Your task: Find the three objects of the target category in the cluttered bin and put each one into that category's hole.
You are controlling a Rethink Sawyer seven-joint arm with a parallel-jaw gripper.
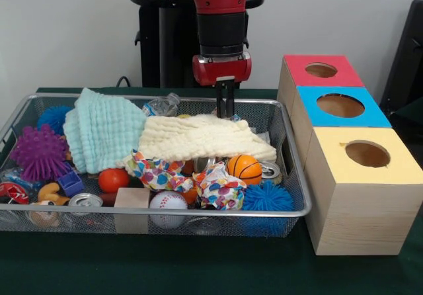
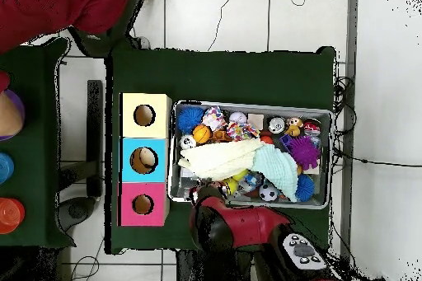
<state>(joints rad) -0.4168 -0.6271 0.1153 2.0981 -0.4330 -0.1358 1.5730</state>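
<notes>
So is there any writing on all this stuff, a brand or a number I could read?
No readable text in either view.
Red can at the bin's left end: light marks, too blurred to read.
Silver cans: only tops show, no lettering.
Boxes, red, blue, yellow: plain colour, no labels.
Arm: no marking visible.
</notes>
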